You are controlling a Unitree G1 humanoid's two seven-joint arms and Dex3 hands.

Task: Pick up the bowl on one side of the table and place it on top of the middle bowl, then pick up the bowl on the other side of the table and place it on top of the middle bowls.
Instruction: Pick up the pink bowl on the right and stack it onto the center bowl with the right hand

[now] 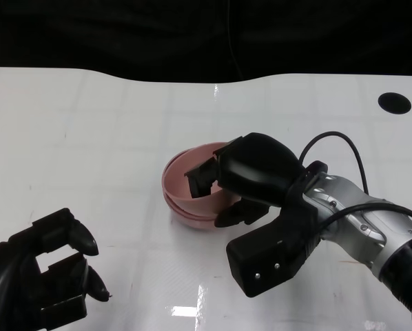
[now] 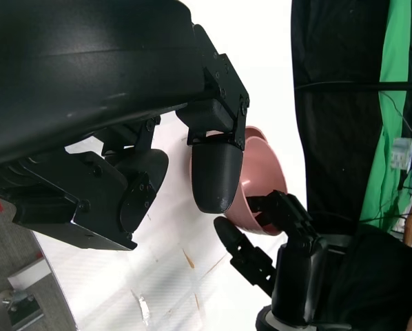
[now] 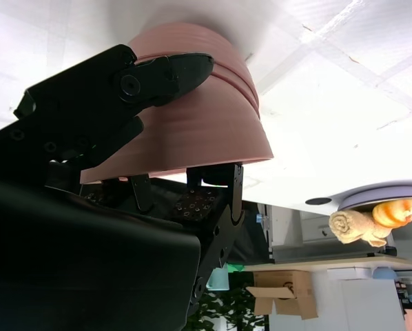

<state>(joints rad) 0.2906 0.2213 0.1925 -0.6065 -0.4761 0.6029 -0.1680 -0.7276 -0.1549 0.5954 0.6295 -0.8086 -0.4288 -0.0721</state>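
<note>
Pink bowls sit nested near the middle of the white table [image 1: 89, 138]. The top bowl [image 1: 176, 181] is slightly tilted on the lower bowl [image 1: 192, 219]. My right hand [image 1: 254, 169] holds the top bowl's near right rim, with fingers inside and outside the wall. The right wrist view shows its fingers [image 3: 123, 83] lying over the bowl's outer wall [image 3: 206, 131]. My left hand [image 1: 44, 272] is raised at the near left, empty, fingers loosely bent and apart. In the left wrist view its fingers [image 2: 216, 176] are far from the bowl [image 2: 264, 172].
A black round hole [image 1: 394, 103] marks the table's far right. The table's curved far edge gives way to a dark background. A black cable [image 1: 344, 141] loops above my right forearm.
</note>
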